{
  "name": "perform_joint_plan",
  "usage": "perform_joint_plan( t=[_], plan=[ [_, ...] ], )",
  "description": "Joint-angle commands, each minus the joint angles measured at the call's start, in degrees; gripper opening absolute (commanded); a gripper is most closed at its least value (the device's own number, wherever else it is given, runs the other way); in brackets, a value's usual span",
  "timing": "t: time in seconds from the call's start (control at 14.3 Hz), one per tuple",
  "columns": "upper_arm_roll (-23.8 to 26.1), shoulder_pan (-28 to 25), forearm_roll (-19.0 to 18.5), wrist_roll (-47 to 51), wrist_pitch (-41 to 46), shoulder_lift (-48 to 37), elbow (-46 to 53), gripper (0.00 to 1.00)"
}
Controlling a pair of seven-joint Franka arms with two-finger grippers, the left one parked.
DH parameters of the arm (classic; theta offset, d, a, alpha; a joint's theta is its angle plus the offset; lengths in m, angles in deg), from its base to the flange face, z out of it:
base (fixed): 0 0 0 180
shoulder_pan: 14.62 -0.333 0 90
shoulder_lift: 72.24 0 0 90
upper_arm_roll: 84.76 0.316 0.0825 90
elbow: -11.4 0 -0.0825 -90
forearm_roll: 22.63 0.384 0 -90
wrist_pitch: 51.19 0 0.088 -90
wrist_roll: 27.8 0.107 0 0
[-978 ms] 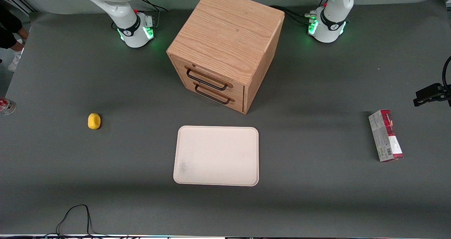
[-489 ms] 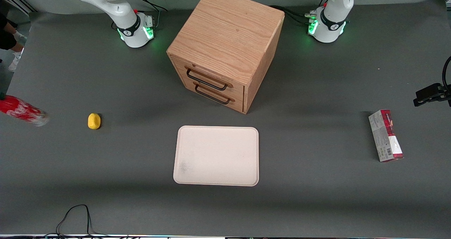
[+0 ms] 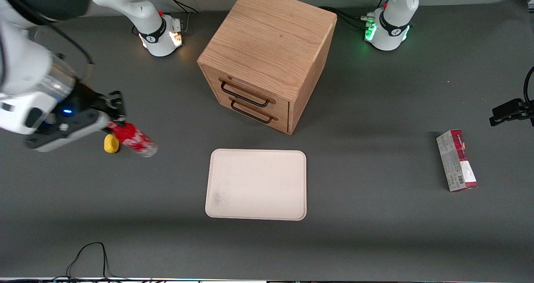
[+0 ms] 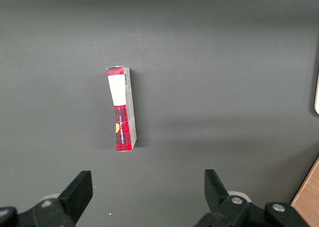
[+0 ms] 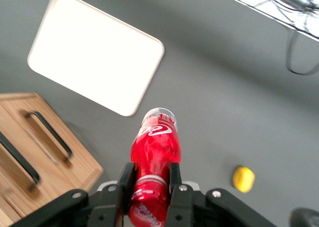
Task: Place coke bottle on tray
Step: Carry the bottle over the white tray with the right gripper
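Mid-left of the front frame, the gripper [image 3: 113, 122] grips the coke bottle [image 3: 134, 140] above the table, just over the lemon [image 3: 110, 144]. The tray [image 3: 256, 184] lies at centre, nearer the camera than the cabinet [image 3: 267, 57]. The carton [image 3: 456, 160] lies far right.
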Motion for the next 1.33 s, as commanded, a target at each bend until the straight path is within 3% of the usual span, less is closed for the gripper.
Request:
perform_joint_plan(
  t=[0.0, 0.28, 0.77, 1.26],
  plan=[
    [3.8, -0.2, -0.8, 3.2, -2.6, 4.9, 3.7, 0.00],
    [3.7, -5.0, -1.7, 3.8, -3.6, 7.9, 3.7, 0.00],
    [3.8, -5.1, -4.5, 3.2, -10.1, 15.8, 3.7, 0.00],
    [3.6, -5.0, -4.8, 3.0, -20.5, 25.8, 3.5, 0.00]
  ],
)
